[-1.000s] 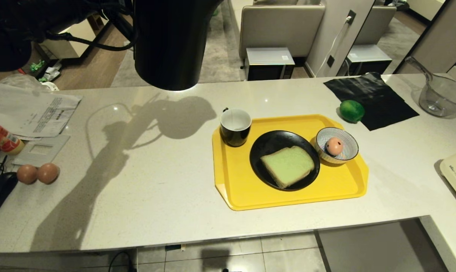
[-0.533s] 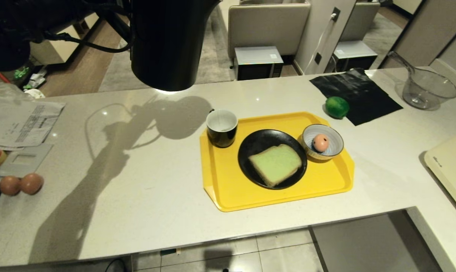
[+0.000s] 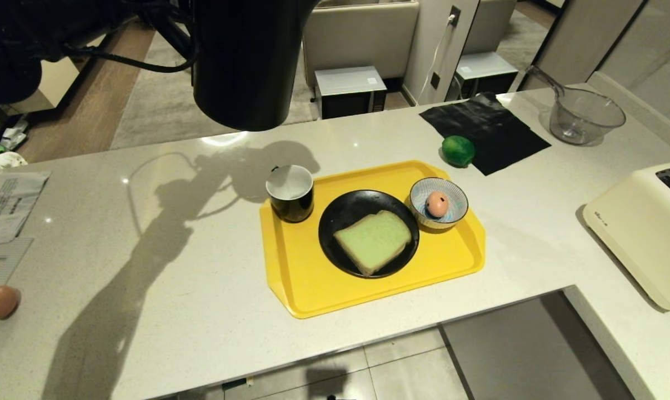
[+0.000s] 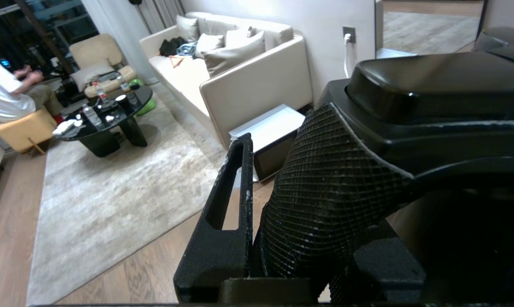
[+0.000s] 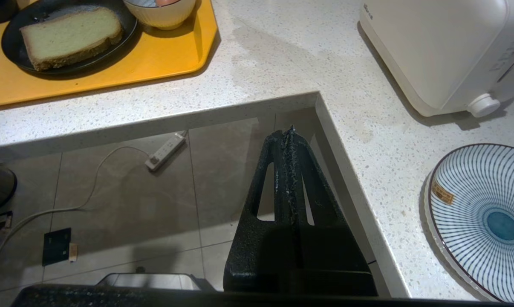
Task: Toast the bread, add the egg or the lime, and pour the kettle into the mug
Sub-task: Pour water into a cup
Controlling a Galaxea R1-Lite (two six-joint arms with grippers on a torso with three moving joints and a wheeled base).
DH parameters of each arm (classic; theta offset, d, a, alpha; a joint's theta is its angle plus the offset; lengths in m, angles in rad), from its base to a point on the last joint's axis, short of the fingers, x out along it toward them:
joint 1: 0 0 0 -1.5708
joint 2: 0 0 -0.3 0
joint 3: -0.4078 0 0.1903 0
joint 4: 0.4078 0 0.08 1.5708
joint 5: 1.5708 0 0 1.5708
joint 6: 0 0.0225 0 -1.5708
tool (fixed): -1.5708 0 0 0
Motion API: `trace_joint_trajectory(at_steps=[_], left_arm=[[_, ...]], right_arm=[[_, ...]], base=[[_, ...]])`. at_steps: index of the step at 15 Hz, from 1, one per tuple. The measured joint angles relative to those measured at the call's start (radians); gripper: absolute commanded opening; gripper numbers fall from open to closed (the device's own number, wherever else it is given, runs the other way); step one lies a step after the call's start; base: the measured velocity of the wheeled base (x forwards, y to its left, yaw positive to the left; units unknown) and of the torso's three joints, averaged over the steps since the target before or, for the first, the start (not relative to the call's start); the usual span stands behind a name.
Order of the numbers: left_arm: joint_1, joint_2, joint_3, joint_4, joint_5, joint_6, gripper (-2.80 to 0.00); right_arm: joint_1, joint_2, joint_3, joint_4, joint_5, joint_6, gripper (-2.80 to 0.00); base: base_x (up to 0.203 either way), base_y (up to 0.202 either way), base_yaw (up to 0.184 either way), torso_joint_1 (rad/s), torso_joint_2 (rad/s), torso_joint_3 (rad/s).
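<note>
One hand, the left hand [image 4: 282, 238], clamps the kettle [image 3: 246, 61] handle above the surface [image 3: 163, 289]; right hand [image 5: 289, 140] fingers together.

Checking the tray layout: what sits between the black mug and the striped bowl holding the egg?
In the head view, the round black plate with the pale green bread slice lies between the glossy black mug and the blue-striped bowl.
</note>
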Motion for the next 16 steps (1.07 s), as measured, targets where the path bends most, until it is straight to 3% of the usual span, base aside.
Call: trace_joint_trajectory(at_steps=[4, 8, 13, 16], left_arm=[[0.008, -0.014, 0.0, 0.031, 0.0, -0.009, -2.8], [0.056, -0.028, 0.005, 0.198, -0.004, 0.028, -2.8], [0.095, 0.0, 0.007, 0.264, -0.048, 0.295, -2.8], [0.116, 0.032, 0.007, 0.3, -0.052, 0.422, -2.8]], right_arm=[[0.0, 0.0, 0.0, 0.0, 0.0, 0.0, -2.8], [0.0, 0.0, 0.0, 0.0, 0.001, 0.0, -2.8], [0.0, 0.0, 0.0, 0.0, -0.003, 0.003, -2.8], [0.0, 0.0, 0.0, 0.0, -0.003, 0.003, -2.8]], base=[[0.0, 0.0, 0.0, 0.0, 0.0, 0.0], [0.0, 0.0, 0.0, 0.0, 0.0, 0.0], [0.0, 0.0, 0.0, 0.0, 0.0, 0.0], [0.0, 0.0, 0.0, 0.0, 0.0, 0.0]])
